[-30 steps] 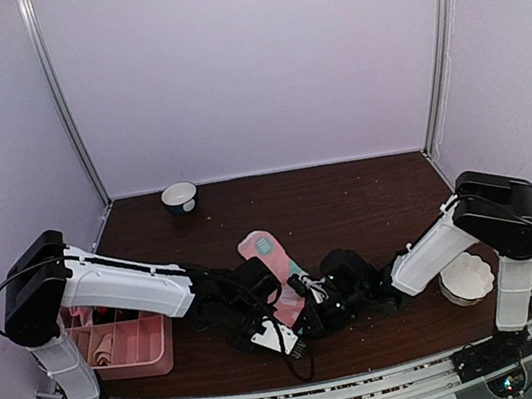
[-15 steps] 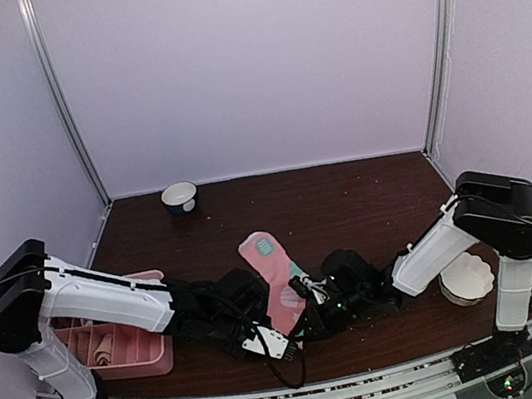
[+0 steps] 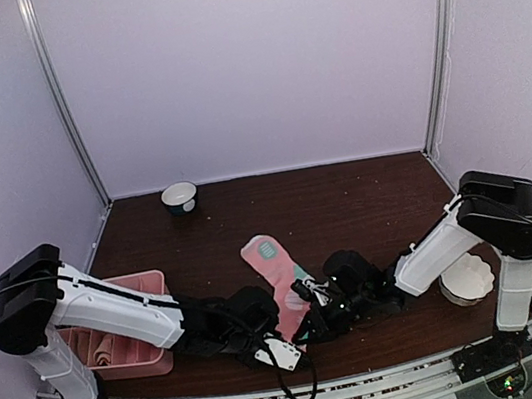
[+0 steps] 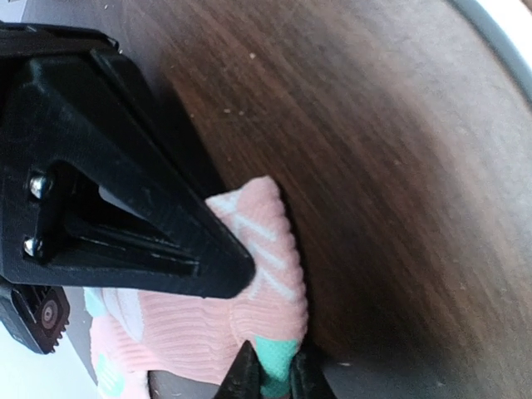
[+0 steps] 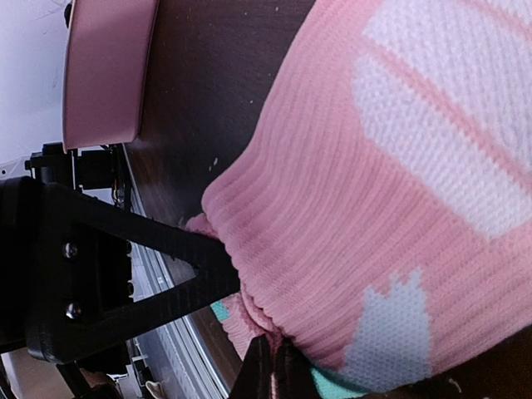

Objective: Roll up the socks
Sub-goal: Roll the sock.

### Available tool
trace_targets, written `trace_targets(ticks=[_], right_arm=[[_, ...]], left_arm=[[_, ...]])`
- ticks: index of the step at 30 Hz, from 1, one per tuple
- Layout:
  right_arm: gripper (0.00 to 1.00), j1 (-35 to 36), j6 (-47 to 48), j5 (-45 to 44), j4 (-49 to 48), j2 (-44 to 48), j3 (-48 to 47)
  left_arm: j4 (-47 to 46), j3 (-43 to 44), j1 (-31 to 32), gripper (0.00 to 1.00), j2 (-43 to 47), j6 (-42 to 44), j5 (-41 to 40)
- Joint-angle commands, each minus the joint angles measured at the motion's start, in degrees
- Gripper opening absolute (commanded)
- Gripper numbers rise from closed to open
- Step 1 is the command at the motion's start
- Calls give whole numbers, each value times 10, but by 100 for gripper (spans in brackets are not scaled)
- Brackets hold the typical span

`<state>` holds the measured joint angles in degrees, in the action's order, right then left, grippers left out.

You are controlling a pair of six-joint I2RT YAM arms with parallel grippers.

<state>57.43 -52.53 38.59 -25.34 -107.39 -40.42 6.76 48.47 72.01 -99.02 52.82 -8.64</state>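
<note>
Tray (image 3: 131, 334), pink, divided, at left of tabletop (image 3: 366, 194). Right of it, left claw (image 4: 276, 378) nipped shut on mint-green edge of pink sock (image 3: 272, 259); right claw (image 5: 270, 374) close beside, clamped on same bunched end. Remainder flat, stretching rearward.

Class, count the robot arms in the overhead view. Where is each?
2. The left arm comes in from the left, over the pink tray; the right arm comes from the right. Both end at the pink sock.
</note>
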Motion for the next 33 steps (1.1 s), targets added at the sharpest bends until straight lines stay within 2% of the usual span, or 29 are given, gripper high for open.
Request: trace_targets(ticks=[1,4,7,11,17,20,22,24,26,27,30,33], right_arm=[[0,1,-10,-19,99,-21,28],[0,1,-8,-29,96,-17,29],[1,1,8,-64,87,10,35],[22,4,42,-167,52,89,69],[36,21,132,-390,57,246,137],[40,82,210,-564,52,353,179],[96,122,261,-653,-15,415,229],[100,123,219,-726,-62,447,276],[100,99,180,-698,9,473,278],[100,96,169,-697,12,483,289],[100,95,190,-659,-87,515,354],[99,124,290,-592,-176,495,382]], left_arm=[[17,-3,-1,8,-48,-25,-39],[38,6,-5,0,-46,-58,-34],[85,25,-17,0,-36,-98,4],[158,56,-49,0,-28,-142,90],[234,101,-94,0,-44,-165,181],[257,121,-110,0,-58,-169,221],[277,141,-118,0,-69,-167,247],[303,161,-124,0,-84,-158,276],[323,178,-130,0,-99,-148,301],[331,184,-132,0,-104,-142,312],[357,202,-137,0,-118,-127,340],[402,236,-143,0,-144,-108,373]])
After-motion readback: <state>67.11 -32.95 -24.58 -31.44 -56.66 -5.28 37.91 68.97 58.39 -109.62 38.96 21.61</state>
